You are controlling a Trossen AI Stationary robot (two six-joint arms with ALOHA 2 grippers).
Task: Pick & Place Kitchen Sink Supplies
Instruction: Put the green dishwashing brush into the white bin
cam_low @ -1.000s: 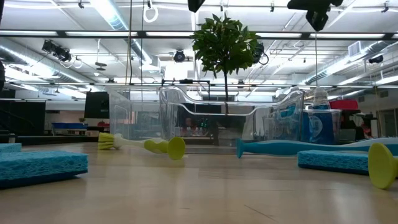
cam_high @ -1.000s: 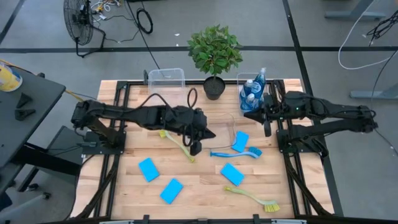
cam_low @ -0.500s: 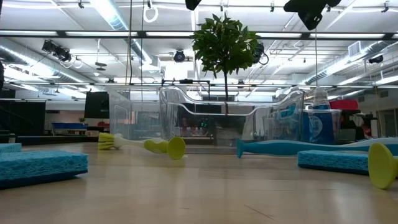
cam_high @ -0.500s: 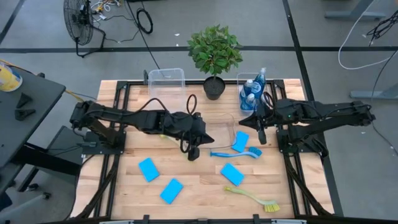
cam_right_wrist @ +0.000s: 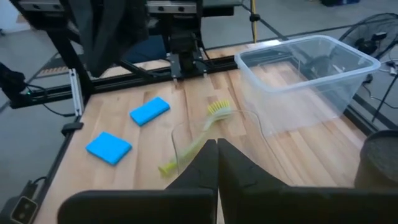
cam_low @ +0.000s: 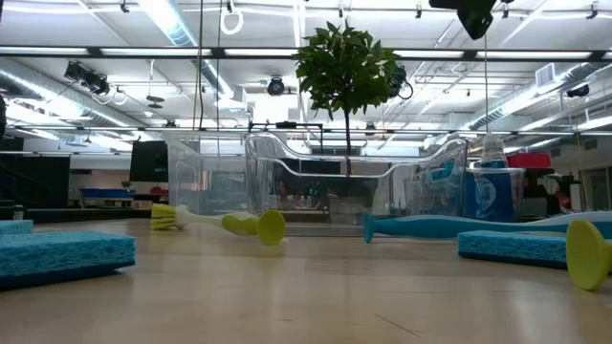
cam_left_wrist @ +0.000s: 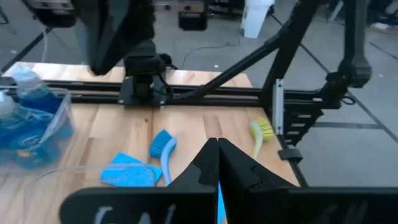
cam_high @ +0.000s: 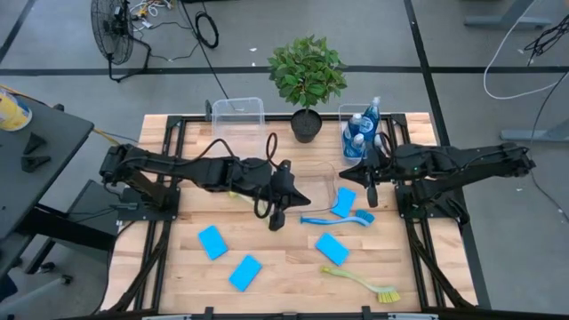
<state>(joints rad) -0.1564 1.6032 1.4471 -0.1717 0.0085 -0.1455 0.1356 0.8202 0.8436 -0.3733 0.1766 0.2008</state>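
Observation:
Both grippers hang shut above the table and hold nothing. My left gripper (cam_high: 302, 193) (cam_left_wrist: 217, 167) is over the table's middle. My right gripper (cam_high: 349, 166) (cam_right_wrist: 216, 158) is right of it, near the bottle bin. Blue sponges (cam_high: 212, 241) (cam_high: 244, 272) (cam_high: 332, 248) lie flat on the wood. Another sponge (cam_high: 343, 202) lies by the blue brush (cam_high: 333, 219). One yellow-green brush (cam_high: 364, 284) lies near the front edge. Another yellow-green brush (cam_right_wrist: 199, 140) lies under my left arm. The blue-liquid bottles (cam_high: 360, 133) stand in a clear bin at the far right.
A clear bin (cam_high: 238, 118) stands at the far left, and a potted plant (cam_high: 307, 76) at the far middle. Another clear bin (cam_low: 325, 186) stands mid-table, between the grippers. Black frame rails (cam_high: 169, 178) run along both table sides.
My right gripper has moved toward the table's left, a little nearer the middle, staying shut. No object on the table has moved.

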